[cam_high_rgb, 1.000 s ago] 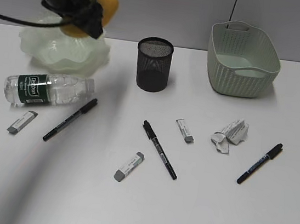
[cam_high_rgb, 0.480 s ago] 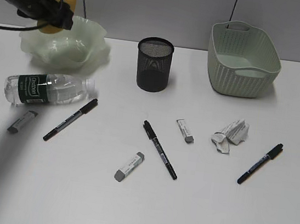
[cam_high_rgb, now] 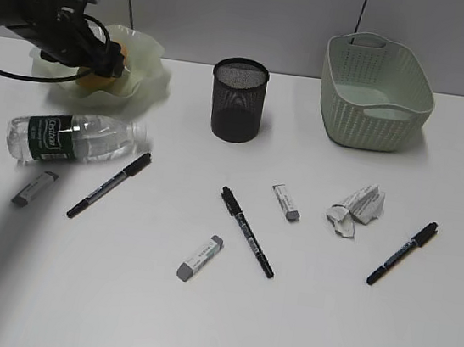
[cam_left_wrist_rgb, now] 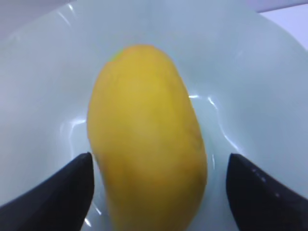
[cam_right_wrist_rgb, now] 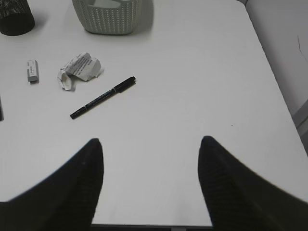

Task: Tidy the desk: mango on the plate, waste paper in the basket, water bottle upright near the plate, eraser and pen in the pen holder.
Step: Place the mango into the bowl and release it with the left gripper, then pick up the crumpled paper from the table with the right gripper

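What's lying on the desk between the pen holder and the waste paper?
In the exterior view, one small eraser lies between the pen holder and the waste paper; the rest of that stretch of desk is bare.

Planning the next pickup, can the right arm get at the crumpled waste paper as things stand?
Probably yes. The right gripper is open and empty above bare desk, and the waste paper lies in the open ahead, with only a pen beside it, not covering it.

The left gripper [cam_left_wrist_rgb: 156, 185] is lowering the mango [cam_left_wrist_rgb: 147, 139] into the plate [cam_high_rgb: 148, 64] at the desk's far left corner, its jaws spreading wider around the fruit.
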`<action>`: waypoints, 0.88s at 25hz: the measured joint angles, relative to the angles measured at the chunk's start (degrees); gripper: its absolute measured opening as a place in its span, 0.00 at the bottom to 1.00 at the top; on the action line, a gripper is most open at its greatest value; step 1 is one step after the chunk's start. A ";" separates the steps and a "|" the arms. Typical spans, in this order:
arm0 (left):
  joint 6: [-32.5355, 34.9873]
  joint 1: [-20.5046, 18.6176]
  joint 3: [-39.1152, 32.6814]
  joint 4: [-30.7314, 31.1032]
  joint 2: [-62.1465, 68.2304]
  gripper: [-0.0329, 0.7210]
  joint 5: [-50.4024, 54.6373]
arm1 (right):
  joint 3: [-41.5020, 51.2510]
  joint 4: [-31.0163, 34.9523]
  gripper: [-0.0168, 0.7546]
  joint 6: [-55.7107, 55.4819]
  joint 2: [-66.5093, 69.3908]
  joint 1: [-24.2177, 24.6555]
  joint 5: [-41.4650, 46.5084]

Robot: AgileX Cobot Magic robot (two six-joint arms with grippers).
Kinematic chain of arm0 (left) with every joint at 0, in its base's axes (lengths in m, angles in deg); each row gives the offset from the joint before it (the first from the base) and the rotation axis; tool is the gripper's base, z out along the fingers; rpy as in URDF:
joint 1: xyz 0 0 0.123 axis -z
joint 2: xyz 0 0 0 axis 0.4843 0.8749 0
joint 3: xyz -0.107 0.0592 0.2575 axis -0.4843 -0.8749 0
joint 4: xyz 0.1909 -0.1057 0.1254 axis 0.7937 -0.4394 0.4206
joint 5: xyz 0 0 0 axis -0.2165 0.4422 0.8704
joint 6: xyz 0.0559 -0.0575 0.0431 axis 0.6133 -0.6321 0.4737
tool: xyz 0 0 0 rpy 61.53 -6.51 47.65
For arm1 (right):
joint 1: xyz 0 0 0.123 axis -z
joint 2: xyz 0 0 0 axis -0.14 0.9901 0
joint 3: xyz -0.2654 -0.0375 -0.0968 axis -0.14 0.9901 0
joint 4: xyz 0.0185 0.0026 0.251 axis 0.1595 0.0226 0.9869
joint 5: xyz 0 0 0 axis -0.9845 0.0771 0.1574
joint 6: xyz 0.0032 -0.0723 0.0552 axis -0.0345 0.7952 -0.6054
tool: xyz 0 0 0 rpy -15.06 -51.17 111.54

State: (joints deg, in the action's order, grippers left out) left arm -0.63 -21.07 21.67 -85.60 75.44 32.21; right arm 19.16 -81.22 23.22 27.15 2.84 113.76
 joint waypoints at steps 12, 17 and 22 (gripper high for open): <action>-0.07 0.00 0.02 -1.69 -15.27 0.86 16.01 | 0.00 0.00 0.67 0.00 0.00 0.00 0.00; -0.07 0.00 0.06 -1.38 -21.77 0.83 38.09 | 0.00 0.00 0.67 0.00 0.00 0.00 0.00; -2.84 0.05 0.06 -0.86 -24.33 0.81 51.30 | 0.00 0.00 0.67 0.00 0.00 0.00 0.00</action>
State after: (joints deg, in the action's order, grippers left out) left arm -3.46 -21.03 21.74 -86.46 51.11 83.51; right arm 19.16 -81.22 23.22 27.15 2.84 113.76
